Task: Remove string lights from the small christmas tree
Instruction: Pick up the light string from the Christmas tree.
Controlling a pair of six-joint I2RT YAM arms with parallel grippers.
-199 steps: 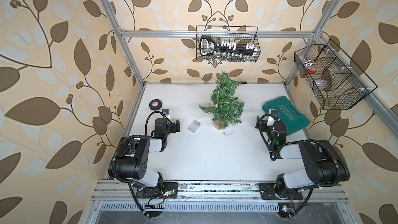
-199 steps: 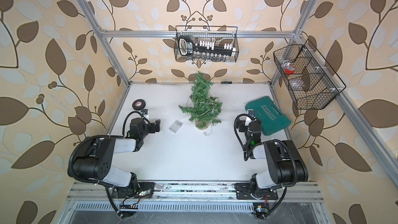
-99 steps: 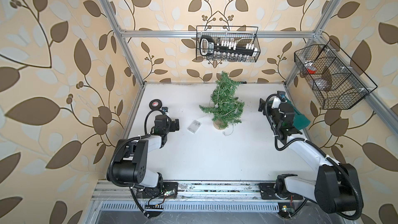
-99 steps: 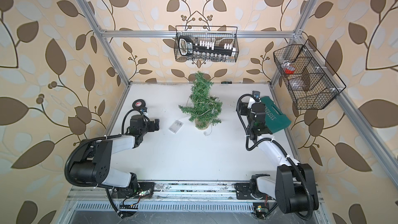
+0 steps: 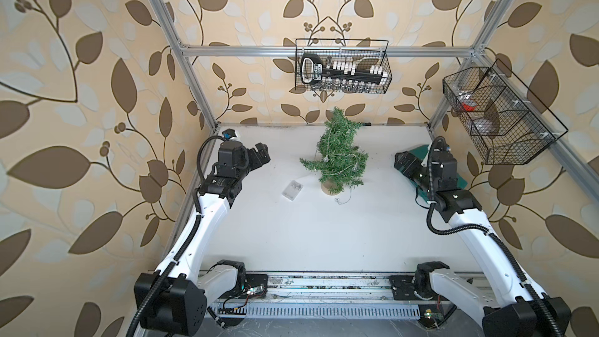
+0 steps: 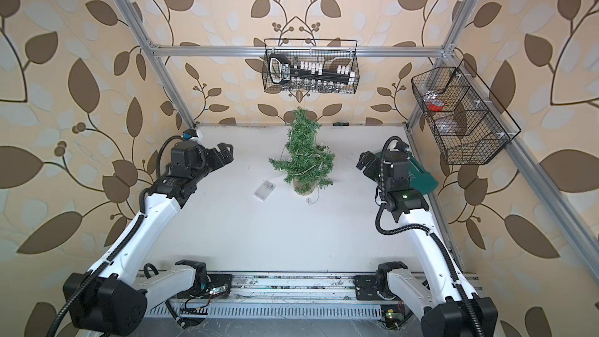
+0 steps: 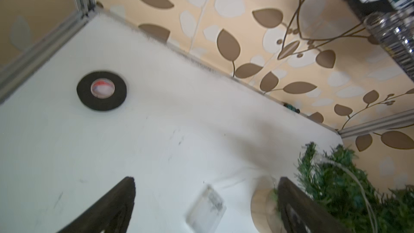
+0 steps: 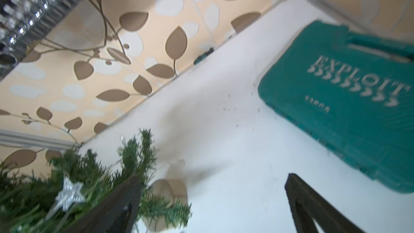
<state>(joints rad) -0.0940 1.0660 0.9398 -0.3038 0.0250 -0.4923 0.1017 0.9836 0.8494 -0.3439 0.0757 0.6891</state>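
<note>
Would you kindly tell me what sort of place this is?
Likely a robot test cell dressed as a room: an aluminium frame lined with leaf wallpaper, wire baskets hung on it, and robot arms mounted at a white table.

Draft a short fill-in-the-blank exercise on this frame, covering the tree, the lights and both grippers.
1. The small green bristly christmas tree stands ____ on its round tan base.
2. The thin silvery string lights are wound around the ____.
3. Their clear rectangular battery box lies on the white table, on the ____ arm's side of the tree.
4. The left gripper and right gripper are both ____, holding nothing.
Missing words: upright; tree; left; open.
</note>
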